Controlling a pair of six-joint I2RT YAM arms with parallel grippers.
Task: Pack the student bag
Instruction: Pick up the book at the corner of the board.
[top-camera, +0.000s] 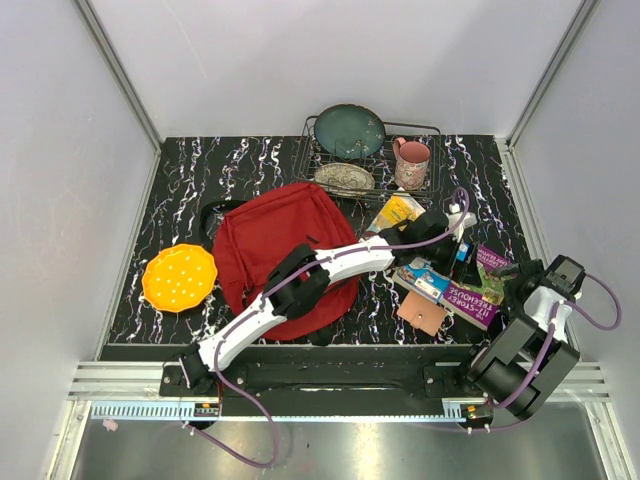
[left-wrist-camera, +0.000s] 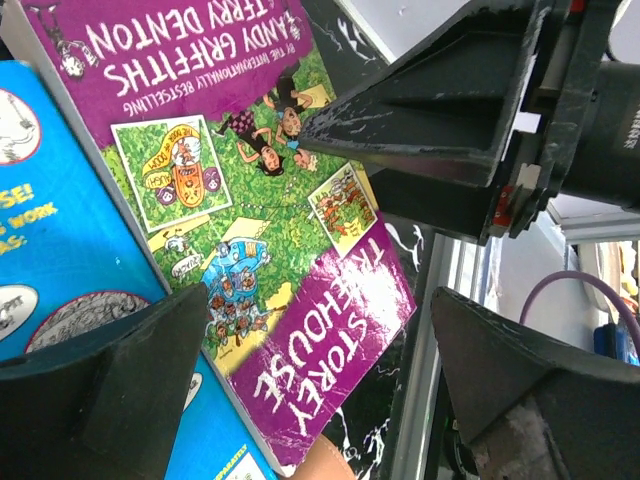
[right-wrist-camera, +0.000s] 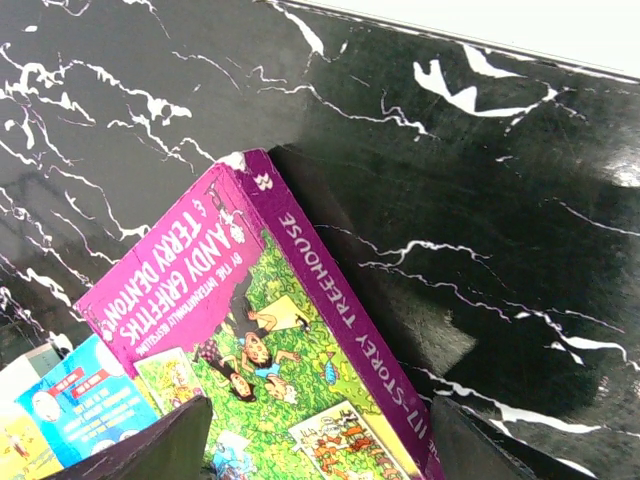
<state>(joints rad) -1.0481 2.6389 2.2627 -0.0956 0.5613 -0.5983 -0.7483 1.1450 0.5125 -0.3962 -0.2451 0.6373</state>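
The red student bag (top-camera: 270, 250) lies at the table's middle left, partly under my left arm. My left gripper (top-camera: 452, 240) reaches past it to the right and hangs open and empty over the books (left-wrist-camera: 320, 400). A purple Treehouse book (top-camera: 482, 290) lies partly on a blue book (top-camera: 430, 280); both show in the left wrist view, the purple book (left-wrist-camera: 300, 240) and the blue book (left-wrist-camera: 60, 270). My right gripper (top-camera: 522, 284) is open and empty just above the purple book's spine side (right-wrist-camera: 320, 455), over the purple book (right-wrist-camera: 270, 350).
A tan leather-like piece (top-camera: 421, 313) lies under the books' near corner. A yellow packet (top-camera: 395, 212) lies behind them. A wire rack (top-camera: 312, 140) at the back holds a teal plate (top-camera: 349, 130), a speckled plate (top-camera: 344, 178) and a pink mug (top-camera: 411, 163). An orange plate (top-camera: 178, 277) lies at the left.
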